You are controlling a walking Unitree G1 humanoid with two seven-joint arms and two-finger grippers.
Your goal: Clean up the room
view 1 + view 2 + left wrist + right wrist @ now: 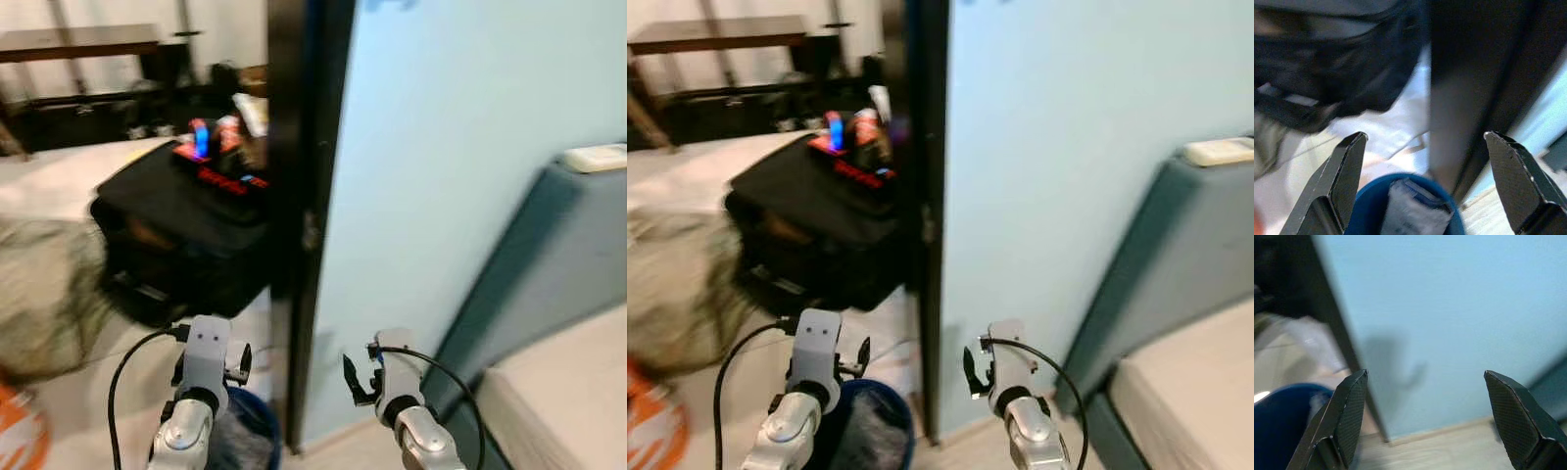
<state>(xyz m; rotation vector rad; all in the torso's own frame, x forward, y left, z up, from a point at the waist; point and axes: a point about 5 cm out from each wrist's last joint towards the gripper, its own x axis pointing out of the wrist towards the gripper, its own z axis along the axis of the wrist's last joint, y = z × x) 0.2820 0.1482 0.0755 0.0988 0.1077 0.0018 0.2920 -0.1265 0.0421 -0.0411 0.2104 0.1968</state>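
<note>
My left claw (1422,183) has its fingers wide apart w/ nothing between them, hanging just above a blue bin (1371,205) that stands on the floor by the dark door frame (299,196). My right claw (1425,416) is also spread and empty, pointed at the pale blue wall (460,147) near its foot, close to the frame's other side. So I'm carrying nothing atm.

Inside the bin I make out 1 pale crumpled thing (1410,210), poss. paper or a wrapper, too blurred to say. That suggests some rubbish is already in, but I can't tell how much.

Further out, past the frame: 1 black bag (186,225) on the floor w/ a small heap of red and blue bits (211,147) on top, count unclear. Beside it 1 blurred grey-beige bundle (44,294), and 1 orange thing (20,431) at the near corner. At the back, 1 dark desk (78,41) by the wall. On my right, 1 bed (558,392) w/ a grey-blue headboard (549,255), and 1 white flat thing (596,157) on top of that.

My read: early to mid task. The stuff on the bag, the bundle and the orange thing look like what's left.
</note>
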